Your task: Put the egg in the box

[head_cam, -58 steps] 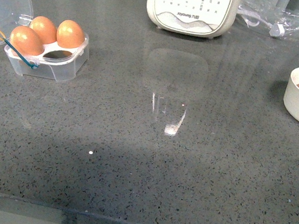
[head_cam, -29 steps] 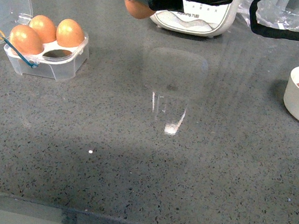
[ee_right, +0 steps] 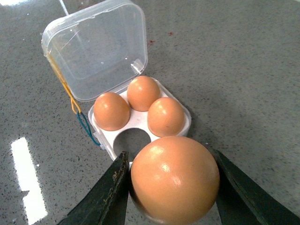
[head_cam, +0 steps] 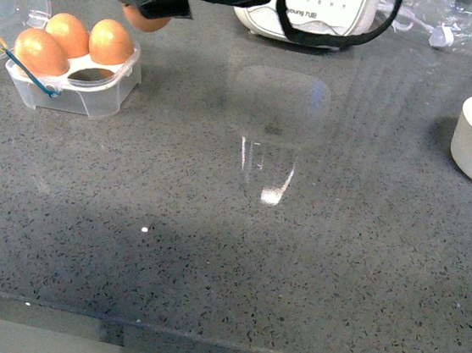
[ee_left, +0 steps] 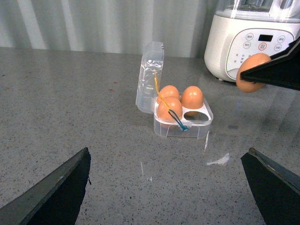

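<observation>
Our right gripper [ee_right: 171, 187] is clamped on the egg [ee_right: 175, 180], which hangs over the counter [head_cam: 295, 260] just beyond the four-cell egg carton [head_cam: 82, 101], at about its 1 o'clock in the front view. Our left gripper [ee_left: 166, 154] is spread wide and empty. The one free cell [ee_right: 130, 140], at the carton's 5 o'clock, is hemmed in by three eggs [ee_right: 111, 111]. If we lower off-centre, the shell could strike a neighbour or the rim and crack.

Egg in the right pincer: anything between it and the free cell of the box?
Nothing visible. The right pincer holds the egg short of the box. The lid stands open on the far side, the empty cell shows clear just ahead of the egg, and three other eggs fill the rest.
</observation>
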